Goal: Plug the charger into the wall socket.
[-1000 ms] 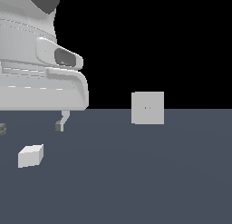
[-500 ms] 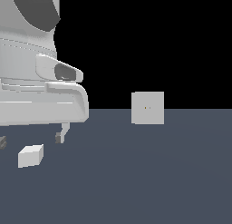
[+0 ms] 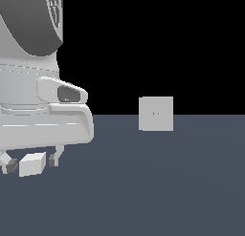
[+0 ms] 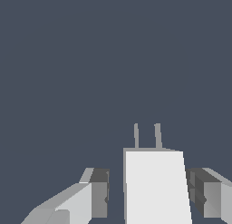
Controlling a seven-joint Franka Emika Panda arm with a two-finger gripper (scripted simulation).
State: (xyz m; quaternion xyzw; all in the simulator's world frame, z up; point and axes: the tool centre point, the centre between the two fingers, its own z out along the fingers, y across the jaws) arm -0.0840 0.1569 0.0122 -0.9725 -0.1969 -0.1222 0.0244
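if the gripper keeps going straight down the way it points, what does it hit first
Probably the floor. The gripper points downward with the charger between its open fingers, gaps visible on both sides. So the fingertips would likely meet the floor beside the charger, though their remaining height is unclear.

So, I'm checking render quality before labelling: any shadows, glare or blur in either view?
Exterior view: flat, even lighting, black backdrop, no cast shadow under the charger or wall socket, edges slightly soft and jagged. Wrist view: no glare; charger and its two prongs crisp between the gripper fingers, floor uniformly grey.
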